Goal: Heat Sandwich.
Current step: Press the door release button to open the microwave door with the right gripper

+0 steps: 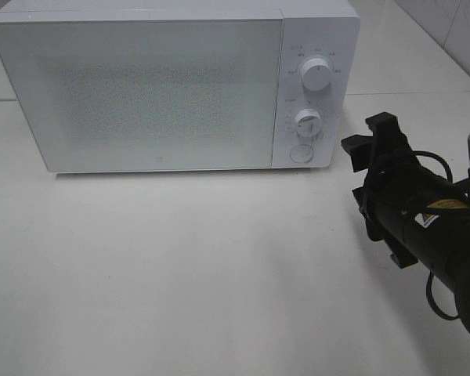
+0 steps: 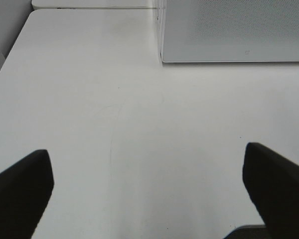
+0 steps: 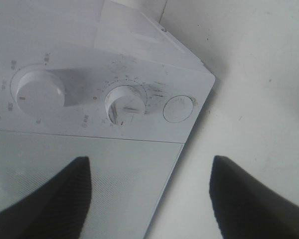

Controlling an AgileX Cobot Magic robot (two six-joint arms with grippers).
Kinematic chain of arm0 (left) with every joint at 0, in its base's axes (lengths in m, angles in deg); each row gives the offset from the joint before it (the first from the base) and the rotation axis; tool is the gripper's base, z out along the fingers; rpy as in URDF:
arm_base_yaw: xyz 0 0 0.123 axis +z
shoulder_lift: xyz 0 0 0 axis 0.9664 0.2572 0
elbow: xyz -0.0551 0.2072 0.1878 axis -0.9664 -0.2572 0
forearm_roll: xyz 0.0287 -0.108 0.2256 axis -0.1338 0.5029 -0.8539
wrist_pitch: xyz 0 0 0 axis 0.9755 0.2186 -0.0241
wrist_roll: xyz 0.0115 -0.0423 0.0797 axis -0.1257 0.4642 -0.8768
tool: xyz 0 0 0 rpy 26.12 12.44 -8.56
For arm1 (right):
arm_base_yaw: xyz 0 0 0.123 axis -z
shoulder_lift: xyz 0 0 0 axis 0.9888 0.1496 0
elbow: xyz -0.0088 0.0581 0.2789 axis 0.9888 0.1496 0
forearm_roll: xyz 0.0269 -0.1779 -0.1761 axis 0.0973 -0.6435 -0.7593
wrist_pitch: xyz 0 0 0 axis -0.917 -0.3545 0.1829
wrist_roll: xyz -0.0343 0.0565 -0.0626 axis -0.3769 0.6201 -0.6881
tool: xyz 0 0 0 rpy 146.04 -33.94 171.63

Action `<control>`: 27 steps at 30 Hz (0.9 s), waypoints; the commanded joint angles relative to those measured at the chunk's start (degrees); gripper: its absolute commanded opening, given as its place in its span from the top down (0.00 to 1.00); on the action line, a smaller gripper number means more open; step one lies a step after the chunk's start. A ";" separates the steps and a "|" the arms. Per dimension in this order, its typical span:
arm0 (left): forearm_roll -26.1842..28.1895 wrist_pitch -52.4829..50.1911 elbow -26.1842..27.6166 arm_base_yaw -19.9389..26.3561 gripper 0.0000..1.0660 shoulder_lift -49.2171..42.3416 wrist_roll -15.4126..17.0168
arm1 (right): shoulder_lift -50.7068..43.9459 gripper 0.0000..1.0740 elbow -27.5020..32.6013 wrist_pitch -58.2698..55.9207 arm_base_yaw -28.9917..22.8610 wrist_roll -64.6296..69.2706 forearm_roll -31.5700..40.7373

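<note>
No sandwich shows in any view. The white microwave point(image 1: 141, 86) stands at the back of the table with its frosted door point(image 1: 141, 94) closed. On its panel are an upper knob point(image 1: 317, 74), a lower knob point(image 1: 307, 121) and a round button point(image 1: 301, 153). My right gripper point(image 1: 366, 137) hovers just right of that panel, jaws apart and empty. The right wrist view looks past the gripper point(image 3: 149, 164) at the lower knob point(image 3: 124, 102) and the button point(image 3: 178, 108). My left gripper point(image 2: 147, 152) is open over bare table, outside the exterior high view.
The white table point(image 1: 180, 266) stretches in front of the microwave. In the left wrist view the microwave's lower corner point(image 2: 162, 59) lies ahead, and the table's edge point(image 2: 10, 55) runs along one side. A tiled wall stands behind at the right.
</note>
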 commanded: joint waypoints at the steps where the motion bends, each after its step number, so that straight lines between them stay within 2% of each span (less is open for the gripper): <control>1: 0.34 -0.40 -0.06 0.17 0.08 -1.09 -0.23 | 0.06 0.53 0.06 0.06 -0.23 7.45 -0.11; 2: 0.34 -0.40 -0.06 0.17 0.08 -1.09 -0.23 | 0.06 0.53 0.06 0.06 -0.23 7.45 -0.11; 3: 0.34 -0.40 -0.06 0.17 0.08 -1.09 -0.23 | 0.06 0.58 0.06 0.06 -0.23 8.94 -0.11; 4: 0.34 -0.40 -0.06 0.17 0.08 -1.09 -0.23 | 0.06 0.63 0.06 0.06 -0.23 10.20 -0.11; 5: 0.34 -0.40 -0.06 0.17 0.08 -1.09 -0.23 | 0.06 0.74 0.06 0.06 -0.23 12.38 -0.11; 6: 0.34 -0.40 -0.06 0.17 0.08 -1.09 -0.23 | 0.06 0.81 0.06 0.06 -0.23 13.12 -0.11; 7: 0.34 -0.40 -0.06 0.17 0.08 -1.09 -0.23 | 0.06 0.81 0.06 0.06 -0.23 13.12 -0.11; 10: 0.34 -0.40 -0.06 0.17 0.08 -1.09 -0.23 | 0.06 1.00 0.06 0.06 -0.23 14.09 -0.11; 19: 0.34 -0.40 -0.06 0.17 0.08 -1.09 -0.23 | 0.06 1.00 0.06 0.06 -0.23 14.09 -0.29; 27: 0.34 -0.40 -0.06 0.17 0.08 -1.09 -0.23 | 4.81 1.00 -2.06 0.06 -0.23 15.70 -0.69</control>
